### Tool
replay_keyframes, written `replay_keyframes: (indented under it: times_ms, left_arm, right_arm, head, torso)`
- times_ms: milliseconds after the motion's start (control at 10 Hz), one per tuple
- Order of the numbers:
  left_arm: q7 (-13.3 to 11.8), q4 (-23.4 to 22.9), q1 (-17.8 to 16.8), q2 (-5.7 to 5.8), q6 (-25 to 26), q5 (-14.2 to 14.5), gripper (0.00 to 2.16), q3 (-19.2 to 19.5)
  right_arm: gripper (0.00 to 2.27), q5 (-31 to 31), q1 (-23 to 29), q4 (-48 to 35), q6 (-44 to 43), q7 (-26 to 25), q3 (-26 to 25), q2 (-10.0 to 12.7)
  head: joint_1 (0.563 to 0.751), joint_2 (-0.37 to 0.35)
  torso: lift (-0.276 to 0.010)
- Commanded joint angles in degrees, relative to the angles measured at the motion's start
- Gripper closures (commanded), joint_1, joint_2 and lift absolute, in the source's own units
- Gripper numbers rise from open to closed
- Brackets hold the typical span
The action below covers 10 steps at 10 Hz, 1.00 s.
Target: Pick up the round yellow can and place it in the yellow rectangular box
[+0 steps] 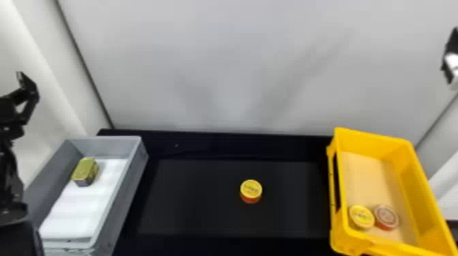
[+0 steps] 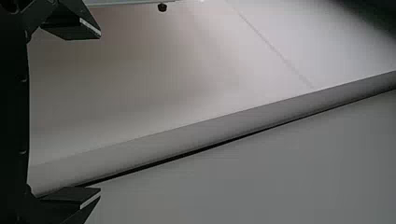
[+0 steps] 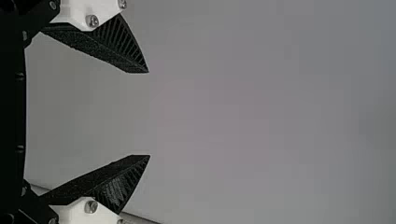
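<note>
The round yellow can (image 1: 251, 191), yellow on top with a red lower side, stands upright on the black table, right of its middle. On the right is the yellow rectangular box (image 1: 372, 138). My right gripper (image 1: 451, 58) is high at the head view's right edge, far above and behind the box; in its wrist view the right gripper (image 3: 149, 114) is open with nothing between its fingers. At the left edge my left gripper (image 1: 25, 92) is raised beyond the grey bin, and in its own wrist view the left gripper (image 2: 100, 113) is open and holds nothing.
In the box's near part lie a second yellow can (image 1: 361, 217) and a red can (image 1: 386, 217), side by side. A grey bin (image 1: 136, 177) at the left has a white lining and a small green-gold tin (image 1: 85, 171). A grey-white wall (image 1: 221, 68) rises behind the table.
</note>
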Motion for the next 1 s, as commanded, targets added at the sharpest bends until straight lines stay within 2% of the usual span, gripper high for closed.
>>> replay_keyframes:
  times_ms: [0, 700, 900]
  left_arm:
    - [0.0, 0.1, -0.1, -0.15, 0.0, 0.0, 0.10, 0.2]
    - [0.0, 0.0, 0.2, -0.15, 0.0, 0.3, 0.10, 0.7]
    - [-0.1, 0.0, 0.0, -0.15, 0.0, 0.3, 0.10, 0.3]
  right_arm:
    - [0.16, 1.1, 0.7, 1.0, -0.7, 0.8, 2.4, 0.1]
    - [0.16, 1.1, 1.0, 2.2, -0.9, 1.3, 2.1, 0.2]
    - [0.16, -0.4, 1.3, 2.5, -0.6, 1.3, 3.4, 0.2]
  head:
    - [0.694, 0.014]
    - [0.694, 0.014]
    - [0.694, 0.014]
  torso:
    - [-0.060]
    - [-0.060]
    - [-0.060]
